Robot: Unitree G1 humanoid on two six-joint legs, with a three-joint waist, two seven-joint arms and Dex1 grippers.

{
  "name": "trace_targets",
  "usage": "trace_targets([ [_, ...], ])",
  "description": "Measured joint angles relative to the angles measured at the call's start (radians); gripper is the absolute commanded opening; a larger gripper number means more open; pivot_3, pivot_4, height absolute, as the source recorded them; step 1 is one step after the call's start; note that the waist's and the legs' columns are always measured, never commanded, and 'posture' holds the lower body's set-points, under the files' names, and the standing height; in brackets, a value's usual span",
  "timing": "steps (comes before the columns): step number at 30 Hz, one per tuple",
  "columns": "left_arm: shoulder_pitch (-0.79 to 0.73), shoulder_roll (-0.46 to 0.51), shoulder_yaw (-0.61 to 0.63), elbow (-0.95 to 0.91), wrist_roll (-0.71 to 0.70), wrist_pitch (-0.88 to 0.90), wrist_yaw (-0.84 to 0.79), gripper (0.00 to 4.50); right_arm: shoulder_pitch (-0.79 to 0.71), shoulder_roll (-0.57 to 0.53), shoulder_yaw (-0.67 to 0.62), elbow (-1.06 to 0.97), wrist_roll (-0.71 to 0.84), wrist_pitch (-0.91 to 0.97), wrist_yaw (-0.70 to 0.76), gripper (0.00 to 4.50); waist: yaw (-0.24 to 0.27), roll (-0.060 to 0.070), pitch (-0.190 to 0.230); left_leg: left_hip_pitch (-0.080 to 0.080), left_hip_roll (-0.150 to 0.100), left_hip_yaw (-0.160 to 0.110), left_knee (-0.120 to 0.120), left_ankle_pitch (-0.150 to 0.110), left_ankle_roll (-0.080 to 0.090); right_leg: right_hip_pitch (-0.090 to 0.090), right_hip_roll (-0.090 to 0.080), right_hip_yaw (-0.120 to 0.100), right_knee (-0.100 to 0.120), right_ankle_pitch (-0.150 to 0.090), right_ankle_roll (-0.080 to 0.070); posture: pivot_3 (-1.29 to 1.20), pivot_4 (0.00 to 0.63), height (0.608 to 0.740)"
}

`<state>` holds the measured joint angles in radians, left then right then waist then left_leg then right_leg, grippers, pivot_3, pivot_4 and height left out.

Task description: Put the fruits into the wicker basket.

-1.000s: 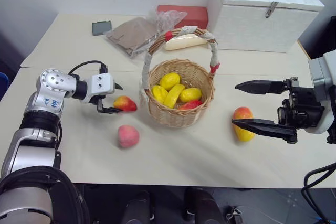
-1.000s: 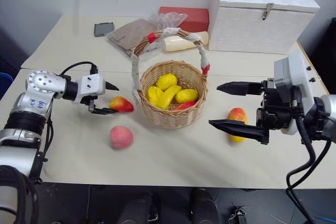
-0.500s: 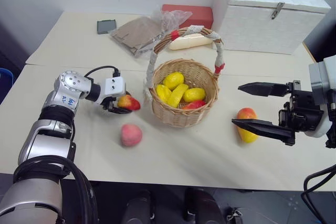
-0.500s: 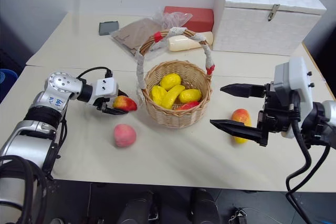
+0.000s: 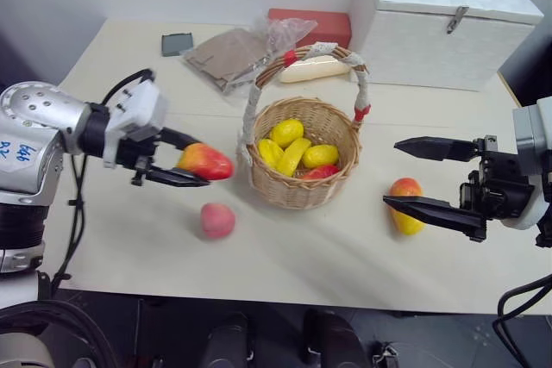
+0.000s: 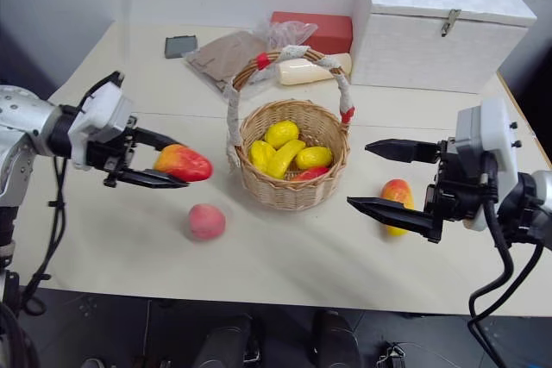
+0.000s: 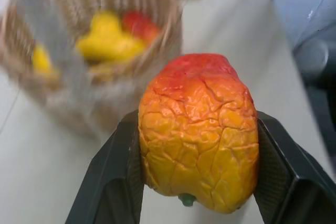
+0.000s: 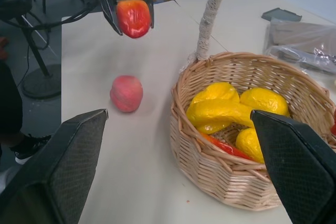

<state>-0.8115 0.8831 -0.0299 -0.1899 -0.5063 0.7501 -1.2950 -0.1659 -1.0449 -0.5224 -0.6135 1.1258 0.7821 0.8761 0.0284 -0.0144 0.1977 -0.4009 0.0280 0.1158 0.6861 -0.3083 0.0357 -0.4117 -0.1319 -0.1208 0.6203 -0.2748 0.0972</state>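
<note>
The small red-orange-yellow mango (image 5: 207, 162) hangs above the table just left of the wicker basket (image 5: 302, 189), with my left gripper (image 5: 200, 164) shut on it; in the left wrist view its black fingers (image 7: 113, 182) press both sides of the mango (image 7: 199, 129). A pink peach (image 5: 217, 220) lies on the table below and in front of the held mango. The larger yellow-and-red mango (image 5: 405, 204) lies right of the basket. My right gripper (image 5: 392, 172) stands open beside that mango, touching nothing. The basket holds several yellow fruits and a red one.
A white box (image 5: 440, 19) stands at the back right, with a red box (image 5: 306, 21) to its left. A plastic bag with brown card (image 5: 228, 53), a small dark device (image 5: 177, 43) and a cream-coloured packet (image 5: 310, 68) lie behind the basket. The basket's tall handle (image 5: 252, 101) arches over it.
My left gripper closed on the small mango and lifted it off the table, drawing back toward me. The right arm has stayed where it was.
</note>
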Motion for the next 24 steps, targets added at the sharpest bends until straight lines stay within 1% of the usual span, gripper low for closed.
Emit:
trace_targets([
  [2, -0.035, -0.109, -0.012, -0.089, -0.04, 0.2, 0.162, 2.2, 0.01, 0.001, -0.009, -0.02, 0.013, 0.001, -0.02, 4.5, 0.0, 0.0, 0.0, 0.0, 0.0, 0.0, 0.0, 0.0, 0.0, 0.0, 0.0, 0.001, 0.001, 0.0, 0.001, 0.0, 0.15, 0.74],
  [4, -0.062, -0.187, -0.043, -0.146, -0.046, 0.321, 0.287, 2.2, 0.022, 0.001, -0.023, -0.032, 0.026, 0.002, -0.04, 4.5, -0.002, -0.001, 0.0, 0.0, 0.0, 0.0, 0.0, 0.001, -0.001, 0.0, 0.001, 0.001, 0.001, 0.0, 0.001, 0.0, 0.15, 0.74],
  [6, -0.087, -0.24, -0.077, -0.155, -0.027, 0.376, 0.385, 2.2, 0.031, 0.001, -0.042, -0.037, 0.038, 0.003, -0.059, 4.5, -0.007, -0.001, 0.0, 0.0, 0.001, 0.002, 0.0, 0.002, -0.002, -0.001, 0.003, 0.002, 0.002, 0.0, 0.001, 0.0, 0.15, 0.74],
  [9, -0.131, -0.376, -0.12, -0.11, 0.049, 0.404, 0.565, 2.2, 0.047, 0.001, -0.06, -0.059, 0.048, 0.003, -0.094, 4.5, -0.002, -0.001, 0.0, 0.001, 0.0, 0.002, 0.0, 0.002, -0.003, -0.001, 0.003, 0.002, 0.001, 0.0, 0.001, 0.0, 0.15, 0.74],
  [10, -0.135, -0.396, -0.132, -0.101, 0.06, 0.409, 0.595, 2.2, 0.054, 0.001, -0.069, -0.065, 0.051, 0.003, -0.102, 4.5, -0.003, -0.001, 0.0, 0.0, 0.0, 0.002, 0.0, 0.002, -0.002, -0.001, 0.002, 0.002, 0.001, 0.0, 0.001, 0.0, 0.15, 0.74],
  [11, -0.142, -0.407, -0.154, -0.085, 0.079, 0.404, 0.62, 2.2, 0.064, 0.001, -0.077, -0.068, 0.057, 0.003, -0.11, 4.5, -0.003, -0.001, 0.0, 0.001, 0.0, 0.002, 0.0, 0.002, -0.002, -0.001, 0.002, 0.002, 0.001, 0.0, 0.001, 0.0, 0.15, 0.74],
  [13, -0.161, -0.417, -0.211, -0.036, 0.146, 0.354, 0.669, 2.92, 0.086, 0.004, -0.081, -0.081, 0.06, 0.003, -0.125, 4.5, -0.002, -0.001, 0.0, 0.0, 0.0, 0.002, 0.0, 0.002, -0.002, -0.001, 0.002, 0.002, 0.001, 0.0, 0.0, 0.0, 0.15, 0.74],
  [14, -0.163, -0.42, -0.222, -0.025, 0.162, 0.34, 0.679, 3.12, 0.093, 0.008, -0.081, -0.089, 0.062, 0.003, -0.128, 4.5, -0.002, -0.001, 0.0, 0.0, 0.0, 0.002, 0.0, 0.002, -0.002, -0.001, 0.002, 0.002, 0.001, 0.0, 0.0, 0.0, 0.15, 0.74],
  [15, -0.163, -0.427, -0.231, -0.009, 0.178, 0.318, 0.687, 3.46, 0.103, 0.013, -0.083, -0.097, 0.068, 0.003, -0.134, 4.5, -0.002, -0.001, 0.0, 0.0, 0.0, 0.002, 0.0, 0.002, -0.002, -0.002, 0.002, 0.002, 0.001, 0.0, 0.0, 0.0, 0.15, 0.74],
  [18, -0.163, -0.437, -0.238, 0.006, 0.185, 0.282, 0.673, 4.42, 0.115, 0.014, -0.095, -0.109, 0.082, 0.003, -0.15, 4.5, -0.002, -0.001, 0.0, 0.0, 0.0, 0.002, 0.0, 0.002, -0.002, -0.002, 0.002, 0.002, 0.001, 0.0, 0.0, 0.0, 0.15, 0.74],
  [21, -0.159, -0.405, -0.226, 0.0, 0.175, 0.261, 0.633, 4.47, 0.118, 0.014, -0.113, -0.112, 0.09, 0.003, -0.162, 4.5, -0.004, -0.001, 0.0, 0.0, 0.001, 0.002, 0.0, 0.002, -0.002, -0.002, 0.002, 0.003, 0.001, 0.0, 0.0, 0.0, 0.15, 0.74],
  [24, -0.12, -0.376, -0.131, -0.036, 0.104, 0.26, 0.579, 4.47, 0.116, 0.014, -0.109, -0.112, 0.093, 0.003, -0.172, 4.5, -0.006, -0.001, 0.0, 0.0, 0.001, 0.002, 0.0, 0.002, -0.002, -0.002, 0.002, 0.003, 0.001, 0.0, 0.0, 0.0, 0.15, 0.74],
])
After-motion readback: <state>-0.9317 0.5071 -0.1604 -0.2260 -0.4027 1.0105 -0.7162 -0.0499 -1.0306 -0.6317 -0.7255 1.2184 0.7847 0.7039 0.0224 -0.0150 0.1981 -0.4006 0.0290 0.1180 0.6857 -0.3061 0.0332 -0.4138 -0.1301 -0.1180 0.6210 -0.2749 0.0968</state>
